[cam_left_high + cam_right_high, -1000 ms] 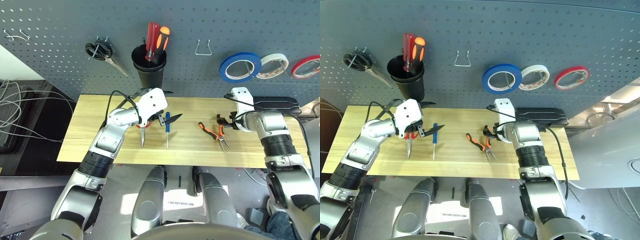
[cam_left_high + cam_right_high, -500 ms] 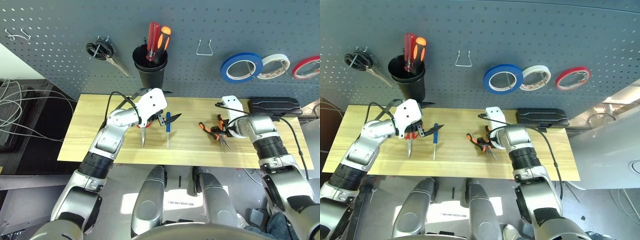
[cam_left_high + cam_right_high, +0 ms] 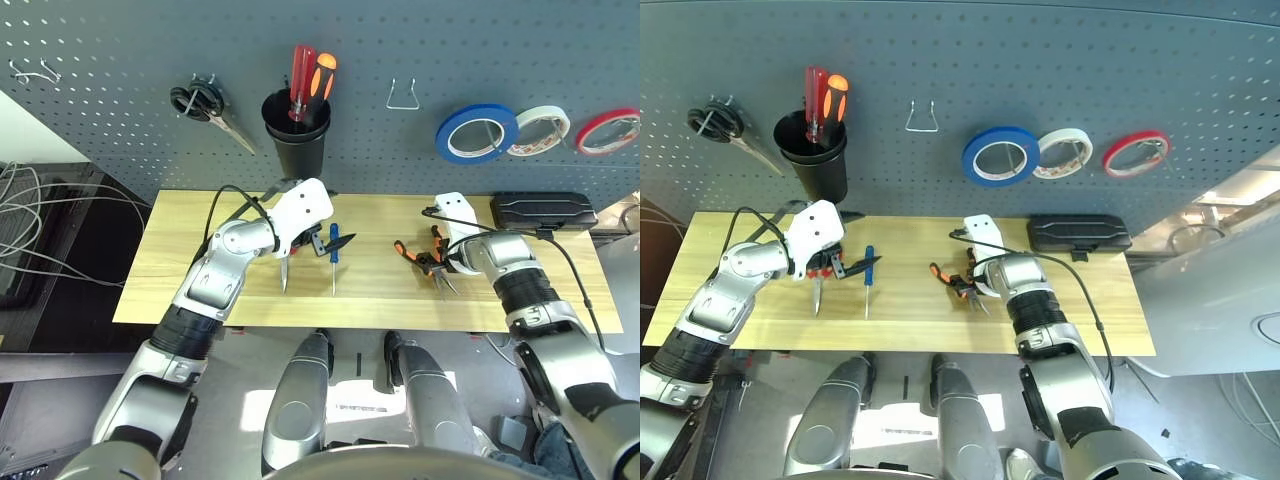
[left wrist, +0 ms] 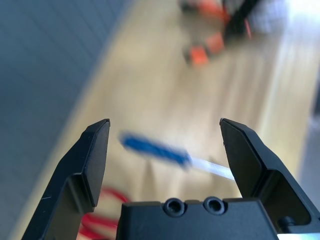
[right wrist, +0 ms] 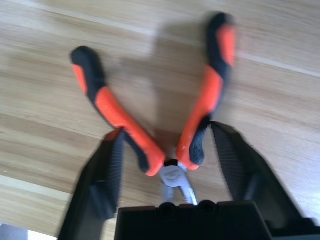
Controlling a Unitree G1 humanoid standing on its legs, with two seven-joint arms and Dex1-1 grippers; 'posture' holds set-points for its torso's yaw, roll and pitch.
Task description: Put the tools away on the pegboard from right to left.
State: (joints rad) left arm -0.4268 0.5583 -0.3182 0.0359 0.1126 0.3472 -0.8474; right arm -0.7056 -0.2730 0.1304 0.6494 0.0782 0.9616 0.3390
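On the pegboard (image 3: 120, 60) hangs the blue tape roll (image 3: 477, 133). The orange-and-black pliers (image 5: 165, 120) lie on the table with handles spread. My right gripper (image 3: 437, 258) is down over them, open, one finger (image 5: 102, 180) on either side of the handles by the pivot. Further left lies the blue-handled screwdriver (image 3: 334, 256), and beside it the red-handled scissors (image 3: 284, 270), partly under my left hand. My left gripper (image 4: 165, 122) hovers open just above the screwdriver (image 4: 155, 148), holding nothing.
A black cup (image 3: 296, 140) with red and orange screwdrivers, black-handled scissors (image 3: 205, 105), a bare wire hook (image 3: 404, 95), a white tape roll (image 3: 538, 130) and a red one (image 3: 607, 130) hang on the board. A black case (image 3: 543, 212) lies at the table's back right. Cables (image 3: 30, 220) trail off left.
My right gripper has swung left and down onto the pliers, and its fingers have stayed as wide open as before. The left arm has stayed where it was.
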